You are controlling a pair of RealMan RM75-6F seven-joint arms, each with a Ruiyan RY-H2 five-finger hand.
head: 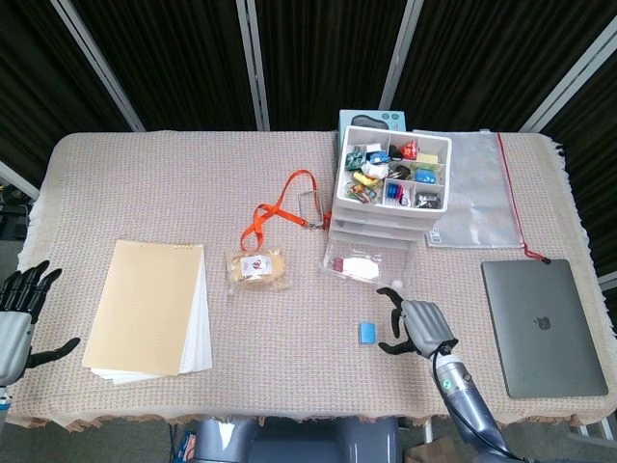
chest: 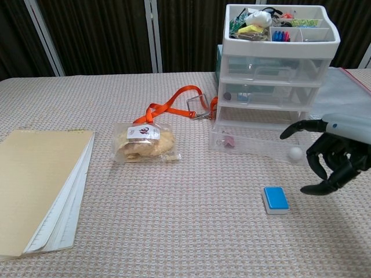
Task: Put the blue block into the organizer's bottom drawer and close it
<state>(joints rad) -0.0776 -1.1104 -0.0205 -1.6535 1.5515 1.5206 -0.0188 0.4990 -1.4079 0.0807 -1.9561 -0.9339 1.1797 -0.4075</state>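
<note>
The blue block (chest: 276, 200) lies flat on the counter (chest: 174, 231), lower right in the chest view, in front of the organizer's (chest: 277, 69) pulled-out bottom drawer (chest: 255, 145). Just right of it, the right hand (chest: 333, 156) hovers empty, fingers spread. The left hand (head: 14, 323) is spread at the head view's left edge.

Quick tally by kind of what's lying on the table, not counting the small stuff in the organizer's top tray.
Organizer: 1
Blue block: 1
Notepad: 1
Snack bag: 1
Orange lanyard: 1
Zip pouch: 1
Laptop: 1
Teal box behind organizer: 1
Total: 8
</note>
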